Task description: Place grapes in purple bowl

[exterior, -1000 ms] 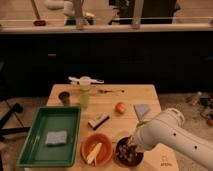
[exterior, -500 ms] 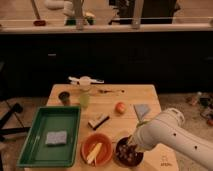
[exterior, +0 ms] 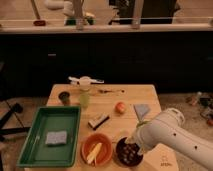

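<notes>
The purple bowl (exterior: 128, 153) sits at the front of the wooden table, right of an orange bowl. Dark bumpy grapes (exterior: 130, 150) lie inside it. My white arm comes in from the right, and my gripper (exterior: 136, 140) is right over the bowl's right side, at the grapes. The arm hides the bowl's right rim.
An orange bowl (exterior: 97, 149) with yellow sticks sits left of the purple bowl. A green tray (exterior: 51, 135) holding a blue sponge is at the front left. A red-orange fruit (exterior: 120, 107), a blue-grey cloth (exterior: 142, 109), a small box (exterior: 98, 120), a green cup (exterior: 84, 98) and a dark cup (exterior: 64, 97) stand further back.
</notes>
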